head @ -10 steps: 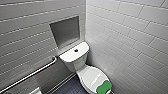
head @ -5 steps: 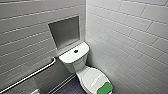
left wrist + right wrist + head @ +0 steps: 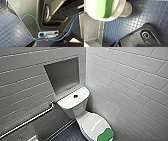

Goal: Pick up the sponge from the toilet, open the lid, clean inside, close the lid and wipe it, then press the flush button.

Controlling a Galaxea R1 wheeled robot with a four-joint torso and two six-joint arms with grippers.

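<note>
The white toilet (image 3: 75,105) stands in the corner, its boxy tank against the left wall. A dark round flush button (image 3: 75,96) sits on the tank cover. The oval lid (image 3: 93,123) is down. The bright green sponge (image 3: 105,134) lies flat on the lid's front edge. In the right wrist view the sponge (image 3: 104,8) rests on the lid (image 3: 89,8) above the bowl's base (image 3: 125,9), some way from the arm. Both grippers stand open and hold nothing.
A metal grab bar (image 3: 27,120) runs along the left wall below a square recessed niche (image 3: 63,74). The tiled right wall (image 3: 130,92) stands close beside the toilet. Dark blue mosaic floor (image 3: 134,23) lies before the bowl. A blue cable (image 3: 31,25) loops over my own body.
</note>
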